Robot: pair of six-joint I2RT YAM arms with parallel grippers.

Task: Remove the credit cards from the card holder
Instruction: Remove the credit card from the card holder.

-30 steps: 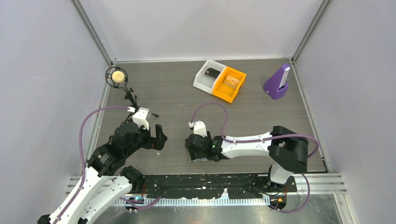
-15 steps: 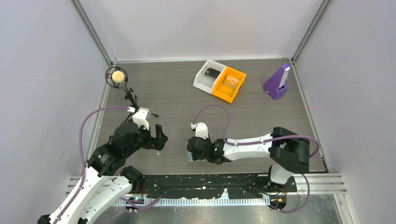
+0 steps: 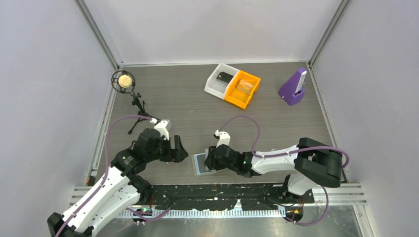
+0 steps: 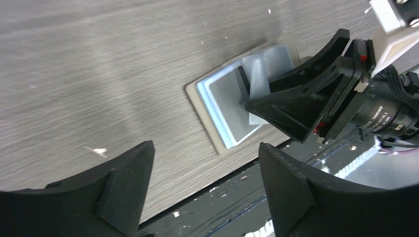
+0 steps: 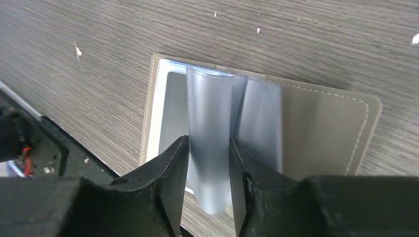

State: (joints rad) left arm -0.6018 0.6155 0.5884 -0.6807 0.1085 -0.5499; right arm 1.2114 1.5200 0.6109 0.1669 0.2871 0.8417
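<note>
1. Near the front edge of the worktop, left of its middle, the left hand hovers low. Its fingers are spread wide with nothing between them, and it faces the card holder.
2. Just right of that hand, at about the middle of the front edge, the card holder lies opened flat with its inner side up. It has a grey-brown stitched border around pale blue panels. It looks thin, light and supple, so a pull on its contents would probably drag or lift the whole thing off the smooth wood. Pinning down a bare outer panel or corner, clear of the pockets, seems the sensible hold for the free hand.
3. Over the holder's middle a blue-grey leaf stands up from the panels, bowed across its width. Whether it is a card or a pocket flap cannot be told. A card would be stiff, slick and springy. It would be safer pinched on its flat faces near the free end than squeezed by its edges, which could make it buckle or shoot out.
4. Rightmost, the right hand has its fingers narrowed onto that leaf. Each finger touches one side of it in the wrist view. How firmly they grip cannot be judged.
</note>
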